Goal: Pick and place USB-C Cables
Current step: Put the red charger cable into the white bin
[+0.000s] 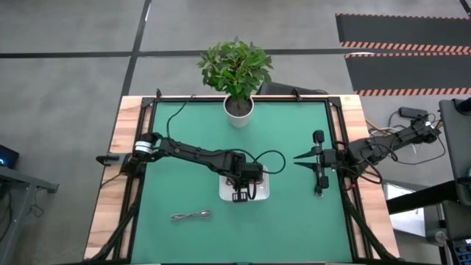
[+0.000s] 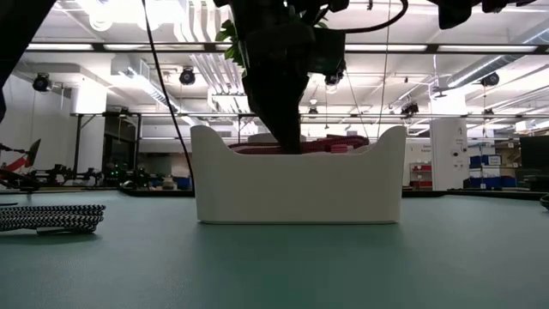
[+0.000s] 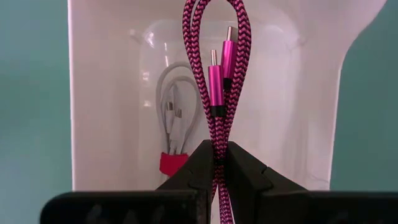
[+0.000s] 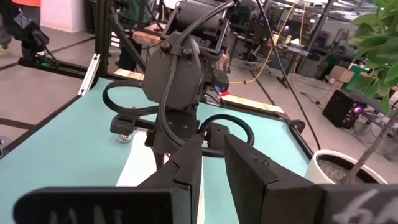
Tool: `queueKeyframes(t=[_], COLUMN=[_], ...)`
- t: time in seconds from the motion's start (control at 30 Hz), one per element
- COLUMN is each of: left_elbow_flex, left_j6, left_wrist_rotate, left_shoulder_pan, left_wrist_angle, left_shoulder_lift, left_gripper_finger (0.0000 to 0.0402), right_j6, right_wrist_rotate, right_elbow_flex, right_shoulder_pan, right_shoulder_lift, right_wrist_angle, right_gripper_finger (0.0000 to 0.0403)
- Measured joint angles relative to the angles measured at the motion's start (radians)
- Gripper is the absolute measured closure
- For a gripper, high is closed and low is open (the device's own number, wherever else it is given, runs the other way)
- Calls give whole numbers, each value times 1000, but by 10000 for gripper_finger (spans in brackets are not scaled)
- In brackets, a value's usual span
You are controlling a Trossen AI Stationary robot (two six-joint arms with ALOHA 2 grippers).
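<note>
The left arm reaches across the green table mat [image 1: 191, 184] to the white rectangular plastic tray [image 2: 298, 184], which sits near the mat's centre, in front of the white pot holding a leafy green plant [image 1: 238, 73]. The left gripper [image 3: 219, 163] hangs directly above the tray, its two dark fingers [image 3: 193, 168] pressed together on the magenta-pink braided USB-C cable [image 3: 217, 81]. In the left wrist view the cable is folded into a loop, both strands pinched between the fingers, and its two pink metal-tipped connectors lie side by side inside the loop over the tray's interior. In the low view a strip of the pink cable shows just above the tray's front wall, at the dip in its rim. The white-grey USB-C cable bundle [image 3: 176, 121], bound with a red tie, lies on the tray floor beneath the held cable. A grey-brown braided USB-C cable bundle [image 1: 191, 216] lies flat on the mat, near the front edge and well apart from the tray, on the left arm's side. The right arm waits at the right edge of the mat, and the right gripper [image 4: 214, 165] rests there with a narrow gap between its fingers, holding nothing.
</note>
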Motion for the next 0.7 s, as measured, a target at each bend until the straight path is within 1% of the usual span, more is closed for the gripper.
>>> queueKeyframes(t=[0.23,0.7], left_elbow_flex=[-2,-10], left_j6=[-50,-51], left_wrist_rotate=[5,8], left_shoulder_pan=[-6,-8], left_wrist_angle=[-6,-10], left_shoulder_lift=[0,0], left_gripper_finger=[389,389], right_j6=[2,3], right_wrist_rotate=[0,0], right_elbow_flex=[0,12], right_shoulder_pan=[0,0], right_shoulder_lift=[0,0], right_wrist_angle=[-6,-14], right_gripper_finger=[344,344])
